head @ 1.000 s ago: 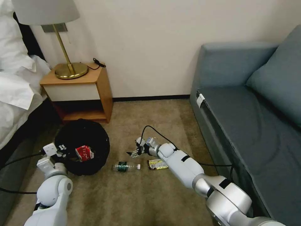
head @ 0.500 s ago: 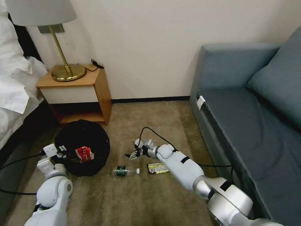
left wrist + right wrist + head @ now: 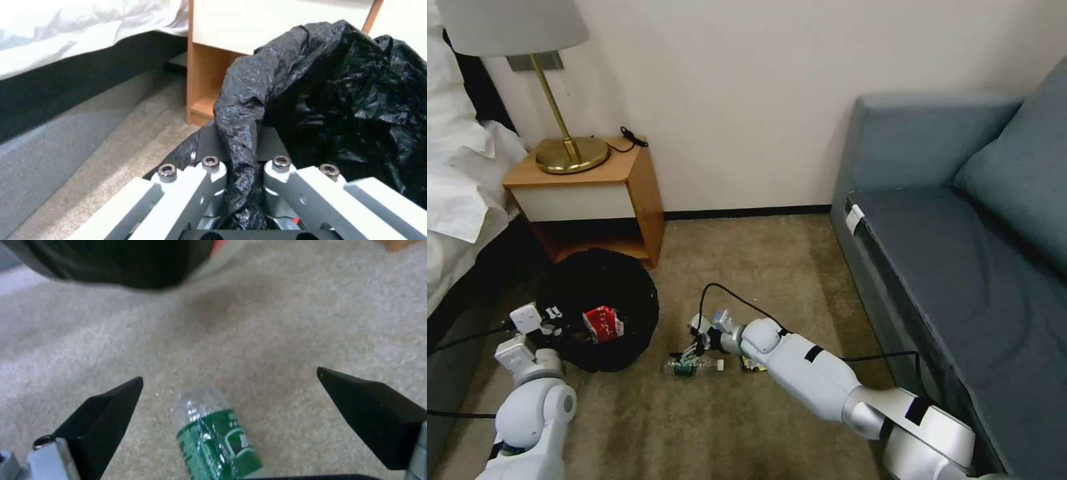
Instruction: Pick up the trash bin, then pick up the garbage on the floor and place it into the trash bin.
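Bottle (image 3: 216, 436) between spread right claw (image 3: 229, 386) tips

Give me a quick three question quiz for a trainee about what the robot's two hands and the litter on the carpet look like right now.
1. True or false: the right hand is open with the bottle lying between its fingers.
2. What is the left hand clamped on?
3. Which item lies inside the bin? A: red packet; B: yellow wrapper; C: bottle.

Key:
1. True.
2. The bag-covered rim of the bin.
3. A. The yellow wrapper and the bottle lie on the carpet.
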You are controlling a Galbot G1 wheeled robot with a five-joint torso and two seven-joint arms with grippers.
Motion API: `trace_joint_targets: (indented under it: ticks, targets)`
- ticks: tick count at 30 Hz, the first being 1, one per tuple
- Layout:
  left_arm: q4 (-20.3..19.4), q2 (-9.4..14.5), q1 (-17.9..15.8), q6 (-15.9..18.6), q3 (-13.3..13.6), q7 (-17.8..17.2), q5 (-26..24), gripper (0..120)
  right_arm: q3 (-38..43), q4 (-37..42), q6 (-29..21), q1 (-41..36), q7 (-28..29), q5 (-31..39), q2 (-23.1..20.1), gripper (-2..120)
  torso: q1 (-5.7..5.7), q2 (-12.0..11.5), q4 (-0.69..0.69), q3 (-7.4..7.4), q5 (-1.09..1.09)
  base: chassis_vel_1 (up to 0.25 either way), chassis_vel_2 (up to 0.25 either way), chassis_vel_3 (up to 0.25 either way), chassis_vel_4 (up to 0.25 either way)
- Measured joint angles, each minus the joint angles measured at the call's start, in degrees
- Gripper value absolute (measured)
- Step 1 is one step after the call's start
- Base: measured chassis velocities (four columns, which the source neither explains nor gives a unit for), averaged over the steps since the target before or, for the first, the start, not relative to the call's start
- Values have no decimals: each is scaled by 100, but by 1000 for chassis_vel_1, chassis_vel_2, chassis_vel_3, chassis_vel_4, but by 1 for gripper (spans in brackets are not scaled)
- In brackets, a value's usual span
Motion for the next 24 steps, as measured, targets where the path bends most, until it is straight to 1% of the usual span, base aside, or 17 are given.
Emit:
trace_joint_targets:
  ticks: [12,14,18,24]
  targets:
    - [-131,-25,160,-28,-14,23,-13,5,-259,-409,132,-45,-133,-559,74,100,0,0,-1,0,0,0,0,0,0]
    - [-135,-44,176,-39,-13,27,-11,5,-219,-654,254,-49,-157,-824,166,100,0,0,-1,0,0,0,0,0,0]
    - [-142,-76,188,-43,0,27,3,5,-63,-1005,411,-40,-161,-1110,296,100,0,0,0,0,0,0,0,0,0]
    - [-143,-92,191,-46,17,30,28,5,85,-1399,613,35,-161,-1503,321,100,0,0,-1,0,0,0,0,0,0]
